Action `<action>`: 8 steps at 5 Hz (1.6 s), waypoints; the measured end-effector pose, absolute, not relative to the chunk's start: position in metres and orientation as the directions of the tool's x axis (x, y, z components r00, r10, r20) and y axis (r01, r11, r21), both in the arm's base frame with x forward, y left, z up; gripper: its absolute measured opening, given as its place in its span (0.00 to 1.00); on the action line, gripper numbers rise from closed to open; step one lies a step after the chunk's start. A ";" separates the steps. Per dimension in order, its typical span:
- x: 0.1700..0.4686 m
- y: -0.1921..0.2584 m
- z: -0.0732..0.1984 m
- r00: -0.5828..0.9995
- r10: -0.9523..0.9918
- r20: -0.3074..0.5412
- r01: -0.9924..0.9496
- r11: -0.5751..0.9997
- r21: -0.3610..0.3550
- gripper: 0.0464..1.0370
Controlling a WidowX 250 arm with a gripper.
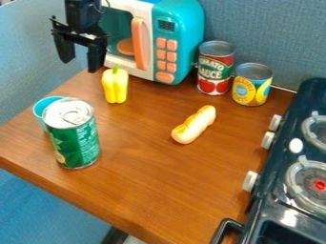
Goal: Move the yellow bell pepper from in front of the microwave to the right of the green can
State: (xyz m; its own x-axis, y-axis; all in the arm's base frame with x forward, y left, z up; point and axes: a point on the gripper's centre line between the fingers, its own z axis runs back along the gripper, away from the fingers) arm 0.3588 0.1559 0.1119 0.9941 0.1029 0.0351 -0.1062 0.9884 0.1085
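Observation:
My black gripper (80, 58) hangs at the upper left, in front of the toy microwave (185, 28), its two fingers apart with nothing between them. Nearest to it is a yellow toy pepper (115, 86), upright on the wooden counter just below and to the right. A green can (76, 140) stands at the left, partly covering a light blue cup (43, 108) behind it. Near the middle lies a hot dog bun shape (194, 125) with a yellow top.
A tomato sauce can (215, 71) and a shorter yellow can (251, 87) stand by the back wall. The dark toy stove (278, 190) with white knobs runs along the right. The counter's front edge (83, 194) slants across the lower left.

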 end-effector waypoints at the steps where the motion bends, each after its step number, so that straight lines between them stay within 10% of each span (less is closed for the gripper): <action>1: 0.372 0.159 0.110 0.991 0.125 0.036 -0.128 0.988 0.092 0.96; 8: 0.402 0.137 0.097 0.998 0.058 0.031 -0.061 0.991 0.116 0.96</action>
